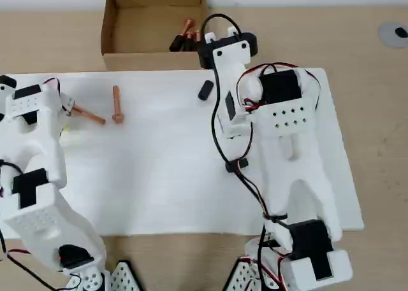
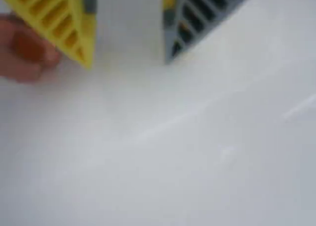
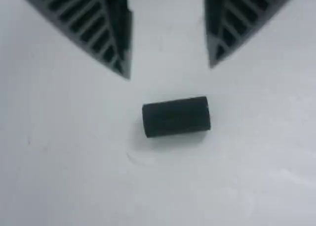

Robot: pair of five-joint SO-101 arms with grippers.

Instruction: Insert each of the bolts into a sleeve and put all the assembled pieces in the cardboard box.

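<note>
Your wooden tabletop (image 1: 373, 113) carries a white sheet (image 1: 159, 176), and both arms stand at its near edge. The cardboard box (image 1: 107, 30) sits on the bare wood, its front wall against the far edge of the sheet. A few assembled pieces (image 1: 183, 39), copper bolts with black sleeves on them, lie in the box's right corner.

Your right arm (image 1: 293, 151) stretches across the sheet toward the box, and its wrist is over the sheet's far edge. Your left arm (image 1: 38, 163) is at the left side of the sheet.

Your left tool (image 2: 128, 60) is spread, with its yellow finger (image 2: 64, 23) and grey finger (image 2: 197, 18) apart over bare sheet. A slanted bolt (image 1: 87, 115) lies just beside the yellow finger, outside the gap. It is too blurred for you to tell whether they touch.

Your right tool (image 3: 169, 67) is also spread, with nothing between its dark fingers. Just past the fingertips, in line with the gap, a black sleeve (image 3: 176, 116) lies on its side on the sheet, apart from both tips.

A second bolt (image 1: 117, 104) lies on the sheet near the slanted one, pointing toward the box, well apart from the sleeve.
</note>
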